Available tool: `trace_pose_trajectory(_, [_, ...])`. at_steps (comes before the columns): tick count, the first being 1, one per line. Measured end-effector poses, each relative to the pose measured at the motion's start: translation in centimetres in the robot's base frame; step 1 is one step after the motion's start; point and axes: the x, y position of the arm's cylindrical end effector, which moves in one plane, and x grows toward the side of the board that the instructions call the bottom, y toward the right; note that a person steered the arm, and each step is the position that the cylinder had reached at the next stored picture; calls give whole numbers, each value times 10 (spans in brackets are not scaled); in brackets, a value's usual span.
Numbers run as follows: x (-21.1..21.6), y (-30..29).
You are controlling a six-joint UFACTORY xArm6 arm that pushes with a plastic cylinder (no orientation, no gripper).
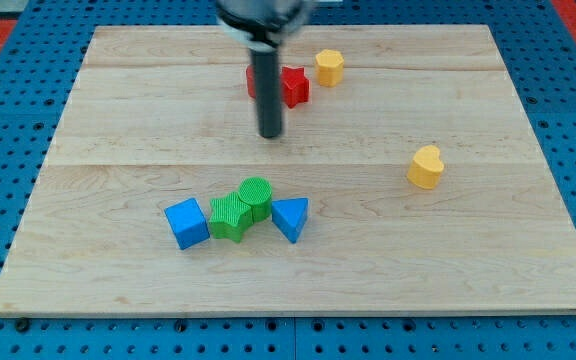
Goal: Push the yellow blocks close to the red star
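Wooden board (528, 250), bare toward the view's right and bottom edges. Red star (294, 86), partly hidden, perhaps two red pieces; yellow block (329, 67) just beside; yellow heart (426, 167) well apart. My tip (271, 134), holding nothing, below the star.

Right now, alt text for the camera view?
My tip moves over a wooden board just below the red star, with a yellow hexagon beside the star and a yellow heart far right. Blue and green blocks cluster near the bottom.
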Motion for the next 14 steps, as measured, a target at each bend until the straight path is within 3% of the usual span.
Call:
trace_pose_trajectory(1, [58,98])
trace_pose_trajectory(3, [86,151])
trace_pose_trajectory(5, [-15,126])
trace_pose_trajectory(7, [-68,103])
trace_pose_trajectory(8, [-61,108])
trace_pose_trajectory(9, [-61,163])
trace_pose_trajectory(10, [-86,163])
trace_pose_trajectory(14, [-99,96])
